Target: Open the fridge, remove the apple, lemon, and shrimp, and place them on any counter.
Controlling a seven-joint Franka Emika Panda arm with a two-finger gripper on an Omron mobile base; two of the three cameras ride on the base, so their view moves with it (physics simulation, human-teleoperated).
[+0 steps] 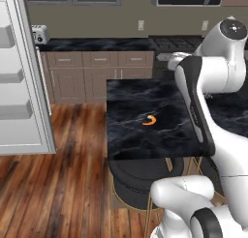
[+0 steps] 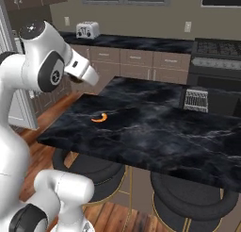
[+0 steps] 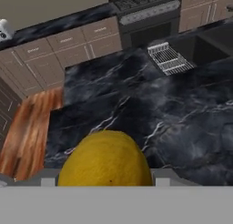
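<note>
The yellow lemon (image 3: 105, 159) fills the bottom of the hand view, with my gripper (image 3: 104, 181) shut on it and the fingertips showing on either side of the fruit. It hangs above the counter (image 3: 182, 118), the island with the black veined marble top. The small orange shrimp (image 1: 149, 120) lies on the counter (image 1: 131, 96) near its left front part, and it shows again as the shrimp (image 2: 99, 118) on the counter (image 2: 155, 132) in the right base view. The fridge (image 1: 24, 87) stands open at the far left, its white door shelves showing. The apple is out of view.
A metal rack (image 2: 196, 100) lies on the island's far side, also the rack (image 3: 169, 58). Dark round stools (image 1: 140, 176) stand under the island's near edge. A toaster (image 1: 40, 35) sits on the wall counter, and a stove (image 2: 216, 52) is at the back right.
</note>
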